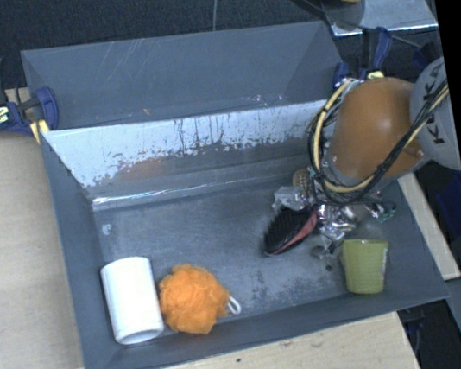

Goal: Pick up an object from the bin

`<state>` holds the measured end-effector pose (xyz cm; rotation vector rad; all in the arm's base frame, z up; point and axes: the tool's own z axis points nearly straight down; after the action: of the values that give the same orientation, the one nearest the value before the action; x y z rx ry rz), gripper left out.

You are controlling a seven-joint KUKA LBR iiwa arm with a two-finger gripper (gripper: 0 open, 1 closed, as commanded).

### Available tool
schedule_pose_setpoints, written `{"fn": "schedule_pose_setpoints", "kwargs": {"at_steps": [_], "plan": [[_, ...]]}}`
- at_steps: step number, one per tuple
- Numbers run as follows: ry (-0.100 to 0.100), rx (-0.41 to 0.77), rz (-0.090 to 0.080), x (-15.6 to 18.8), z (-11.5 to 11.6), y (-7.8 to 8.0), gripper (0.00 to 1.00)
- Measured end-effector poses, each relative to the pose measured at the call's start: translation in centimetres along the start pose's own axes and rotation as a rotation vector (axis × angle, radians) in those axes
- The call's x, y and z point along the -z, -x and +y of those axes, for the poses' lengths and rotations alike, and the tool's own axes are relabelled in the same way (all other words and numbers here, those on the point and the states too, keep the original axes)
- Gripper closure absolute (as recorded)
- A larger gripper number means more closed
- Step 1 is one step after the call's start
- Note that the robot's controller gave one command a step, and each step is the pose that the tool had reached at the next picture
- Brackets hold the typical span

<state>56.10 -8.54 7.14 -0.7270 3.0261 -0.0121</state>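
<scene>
Grey metal bin (pixel 201 219), floor scuffed. Arm comes in over the right edge. The gripper (pixel 332 225) sits low near the right wall; how far open it is cannot be told. Black-and-red elongated object (pixel 284 233) lies just beside the gripper, toward bin centre; contact unclear. Green cup (pixel 366 265) on its side in the front right corner. White cylinder (pixel 132 298) and orange fluffy ball (pixel 193 298) lie touching at the front left.

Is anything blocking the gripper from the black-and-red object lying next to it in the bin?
Nothing visible does. The gripper is right beside the black-and-red object, with nothing between them. The green cup lies close by on the gripper's other side and might crowd it.
</scene>
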Motion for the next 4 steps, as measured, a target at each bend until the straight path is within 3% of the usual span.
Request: {"fn": "schedule_pose_setpoints", "kwargs": {"at_steps": [1,2,3,4], "plan": [[-0.002,0.001,-0.006,0.1,1.1,-2.3,0.0],[-0.002,0.0,-0.006,0.0,1.0,-2.3,1.0],[-0.005,0.349,-0.008,4.7,0.8,-6.0,1.0],[-0.002,0.346,-0.007,4.6,0.9,-6.0,1.0]]}}
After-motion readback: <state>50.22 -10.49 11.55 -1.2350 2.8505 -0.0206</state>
